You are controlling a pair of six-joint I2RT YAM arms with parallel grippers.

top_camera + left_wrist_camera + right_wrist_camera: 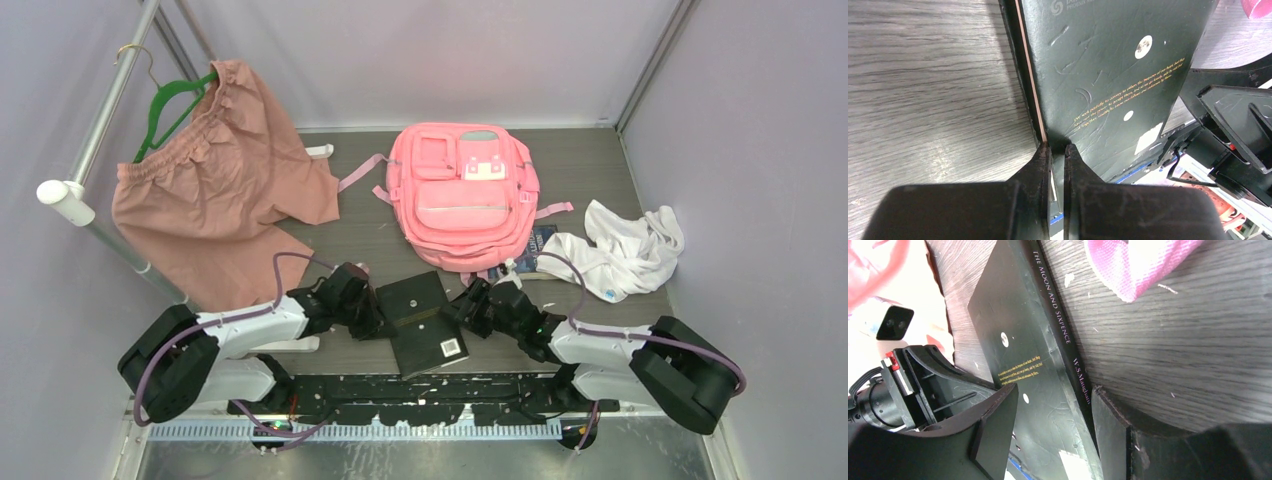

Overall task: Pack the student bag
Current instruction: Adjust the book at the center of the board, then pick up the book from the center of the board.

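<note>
**Bag.** The student bag, a large bright pink fabric backpack (463, 200), lies flat and front-up at the far centre of the grey wood-grain table (360, 235). Its pockets and pale patch face the top camera. We see no gaping compartment, and the zips look shut.

**Handling, our judgement.**
- The bag looks soft, floppy and light while unfilled.
- The mouth will likely slump shut unless one arm holds it open.
- We would grip the light zipper trim or a pull at the near end, or a pink strap. The smooth front panel would bunch and slip.

**Book.** A dark, near-black paperback (420, 320) lies near centre, apart from the bag and between the two arms. It looks stiff and thin, with a slick cover that is easier pinched at an edge.

**Left gripper (1057, 147).** The jaws are closed almost tip to tip at the book's left edge. We cannot tell whether a cover is caught between them.

**Right gripper (1055, 390).** The jaws stand wide apart with the book's spine edge between them, and we see no clamp.

**Around.** A dusty-pink gathered garment (215, 180) hangs far left. A crumpled white cloth (625, 250) lies to the right of the bag.
</note>
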